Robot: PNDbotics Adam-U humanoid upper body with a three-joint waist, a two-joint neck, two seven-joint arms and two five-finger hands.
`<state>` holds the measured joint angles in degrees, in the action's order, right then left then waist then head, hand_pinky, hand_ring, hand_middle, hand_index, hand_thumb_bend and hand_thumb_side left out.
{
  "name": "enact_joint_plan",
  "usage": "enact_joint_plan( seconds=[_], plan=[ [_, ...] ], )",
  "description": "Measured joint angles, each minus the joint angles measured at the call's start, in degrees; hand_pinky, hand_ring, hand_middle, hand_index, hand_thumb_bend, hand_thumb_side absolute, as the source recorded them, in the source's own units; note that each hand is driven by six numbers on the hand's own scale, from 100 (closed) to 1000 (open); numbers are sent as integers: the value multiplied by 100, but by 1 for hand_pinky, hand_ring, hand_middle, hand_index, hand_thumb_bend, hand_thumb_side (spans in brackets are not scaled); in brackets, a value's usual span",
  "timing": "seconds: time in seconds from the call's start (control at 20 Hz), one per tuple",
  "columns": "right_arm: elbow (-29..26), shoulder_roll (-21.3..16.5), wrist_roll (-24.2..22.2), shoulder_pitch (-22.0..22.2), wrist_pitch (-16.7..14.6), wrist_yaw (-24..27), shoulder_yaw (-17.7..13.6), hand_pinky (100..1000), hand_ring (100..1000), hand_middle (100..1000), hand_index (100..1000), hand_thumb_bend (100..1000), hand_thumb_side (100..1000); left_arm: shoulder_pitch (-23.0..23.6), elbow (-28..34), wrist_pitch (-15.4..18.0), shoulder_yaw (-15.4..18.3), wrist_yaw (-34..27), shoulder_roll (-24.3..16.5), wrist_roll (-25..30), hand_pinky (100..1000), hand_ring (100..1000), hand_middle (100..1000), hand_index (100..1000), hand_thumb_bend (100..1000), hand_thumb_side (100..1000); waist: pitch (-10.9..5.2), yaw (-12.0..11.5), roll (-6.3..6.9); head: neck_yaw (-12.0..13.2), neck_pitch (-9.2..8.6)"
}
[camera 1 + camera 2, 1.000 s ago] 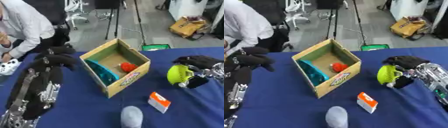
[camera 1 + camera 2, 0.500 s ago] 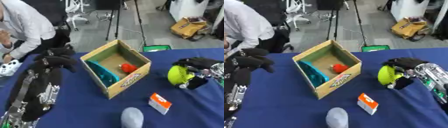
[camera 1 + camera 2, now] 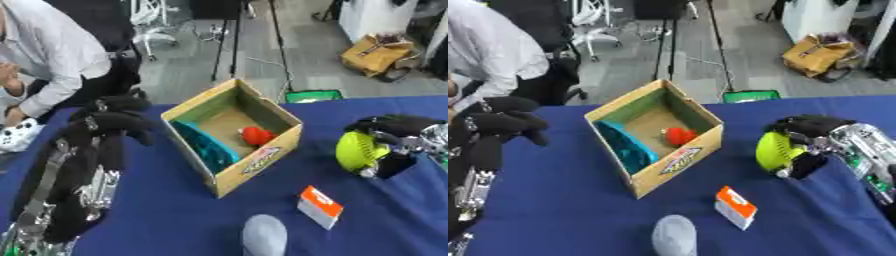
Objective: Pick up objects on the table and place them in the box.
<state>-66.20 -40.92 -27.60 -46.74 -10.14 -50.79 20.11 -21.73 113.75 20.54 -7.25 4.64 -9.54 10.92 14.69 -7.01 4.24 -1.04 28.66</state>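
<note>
- Your right hand [image 3: 811,137], at frame right, has its fingers open round a yellow-green ball [image 3: 777,150], which has no long axis.
- Your left hand [image 3: 118,120], fingers curled on nothing, sits left of the cardboard box [image 3: 254,167].
- The box's red [image 3: 256,135] and teal [image 3: 203,146] contents are hard to identify.

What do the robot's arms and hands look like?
Both hands are black: the left hand tops a black arm with shiny silver metal parts, and the right hand joins a silvery wrist with small dark fittings.
</note>
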Motion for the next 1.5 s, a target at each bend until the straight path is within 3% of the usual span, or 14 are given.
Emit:
enact_joint_plan(
  seconds=[0.8, 0.9, 1.1, 1.5],
  plan=[
    [11, 27, -4, -4, 112, 59, -21, 744, 610, 845, 957, 463, 345, -28, 0, -4, -28, -1, 2, 4, 549, 694, 750, 722, 100, 535, 1, 0, 17, 1, -52],
    [-29, 15, 4, 34, 135, 92, -29, 702, 582, 841, 947, 458, 330, -39, 0, -6, -29, -1, 3, 6, 546, 695, 751, 722, 100, 534, 2, -3, 17, 1, -53],
    [-95, -23, -5, 75, 186, 195, -30, 622, 577, 830, 919, 447, 307, -39, 0, -19, -29, -1, 37, 17, 542, 695, 751, 722, 100, 534, 11, -6, 17, 1, -56],
    [-157, -76, -4, 112, 292, 413, -28, 544, 555, 807, 855, 402, 254, -40, 0, -39, -29, -1, 43, 5, 541, 697, 751, 721, 100, 533, 16, -5, 17, 2, -57]
  ],
)
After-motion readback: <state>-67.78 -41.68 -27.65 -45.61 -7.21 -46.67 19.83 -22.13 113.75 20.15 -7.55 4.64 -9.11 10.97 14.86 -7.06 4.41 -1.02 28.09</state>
